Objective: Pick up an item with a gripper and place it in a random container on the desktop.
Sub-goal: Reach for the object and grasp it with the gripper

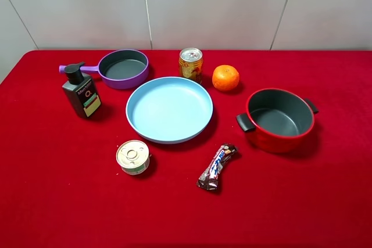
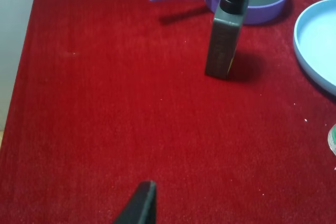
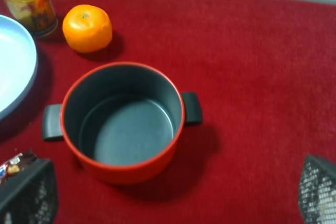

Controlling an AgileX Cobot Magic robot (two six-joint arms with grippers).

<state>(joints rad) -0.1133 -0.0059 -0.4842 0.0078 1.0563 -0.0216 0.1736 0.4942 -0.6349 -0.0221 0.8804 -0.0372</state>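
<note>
Red cloth covers the table, and the drink can stands upright near its far edge. The can's long axis runs vertical, with the silver pull-tab top facing straight up and the golden-amber label wrapped around its side. It sits between the purple long-handled pan and the orange, just behind the far rim of the light blue plate; I cannot tell whether can and plate touch. Nothing of mine is on the can.

My right gripper hangs released short of the red pot, its two dark mesh-faced fingers spread wide, one to each side of my wrist view, with nothing between them. The pot stands upright and empty, its dark grey interior open to me and a black handle out to either side. From this wrist I see the can well beyond the pot, past the orange.

Of my left gripper only one dark fingertip shows, above bare cloth, so I cannot tell whether it is clenched or released. Ahead of it stands a dark pump bottle, in front of the purple pan.

Nearer the front edge lie a short flat tin and a wrapped candy bar, apart from each other.
</note>
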